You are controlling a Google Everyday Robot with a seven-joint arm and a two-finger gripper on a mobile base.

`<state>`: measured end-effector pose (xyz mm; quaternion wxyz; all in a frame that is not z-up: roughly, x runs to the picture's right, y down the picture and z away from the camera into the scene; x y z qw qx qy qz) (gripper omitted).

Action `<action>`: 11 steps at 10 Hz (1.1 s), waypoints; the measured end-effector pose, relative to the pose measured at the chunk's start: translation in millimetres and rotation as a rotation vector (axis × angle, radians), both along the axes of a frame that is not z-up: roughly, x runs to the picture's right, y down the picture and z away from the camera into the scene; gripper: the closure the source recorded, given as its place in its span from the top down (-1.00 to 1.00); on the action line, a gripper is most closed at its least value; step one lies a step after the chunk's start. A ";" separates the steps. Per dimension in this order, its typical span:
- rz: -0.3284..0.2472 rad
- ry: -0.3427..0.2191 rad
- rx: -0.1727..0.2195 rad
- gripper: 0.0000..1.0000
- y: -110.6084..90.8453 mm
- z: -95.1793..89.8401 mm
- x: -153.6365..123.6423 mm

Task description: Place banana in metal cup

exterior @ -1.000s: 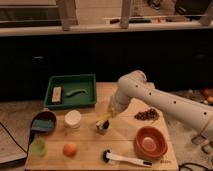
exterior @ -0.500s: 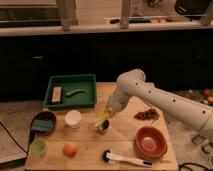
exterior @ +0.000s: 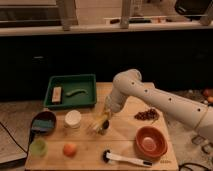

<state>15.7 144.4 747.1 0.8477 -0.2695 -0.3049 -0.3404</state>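
My gripper (exterior: pixel 104 116) hangs at the end of the white arm over the middle of the wooden table (exterior: pixel 125 145). It is shut on the small yellow banana (exterior: pixel 97 124), which tilts down to the left. The banana's lower part is at the rim of the small dark metal cup (exterior: pixel 104 130), which stands just right of the white container (exterior: pixel 73 119). The cup is mostly hidden behind the banana and the gripper.
A green tray (exterior: pixel 88 99) at the back left holds a green curved vegetable (exterior: pixel 76 92) and a small block (exterior: pixel 56 93). A dark bowl (exterior: pixel 43 122), a green cup (exterior: pixel 38 147) and an orange fruit (exterior: pixel 70 149) stand at the left. An orange bowl (exterior: pixel 150 142), grapes (exterior: pixel 146 115) and a brush (exterior: pixel 125 158) lie at the right.
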 end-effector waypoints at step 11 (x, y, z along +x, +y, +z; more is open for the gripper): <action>-0.015 -0.002 -0.058 0.58 13.3 10.4 -6.8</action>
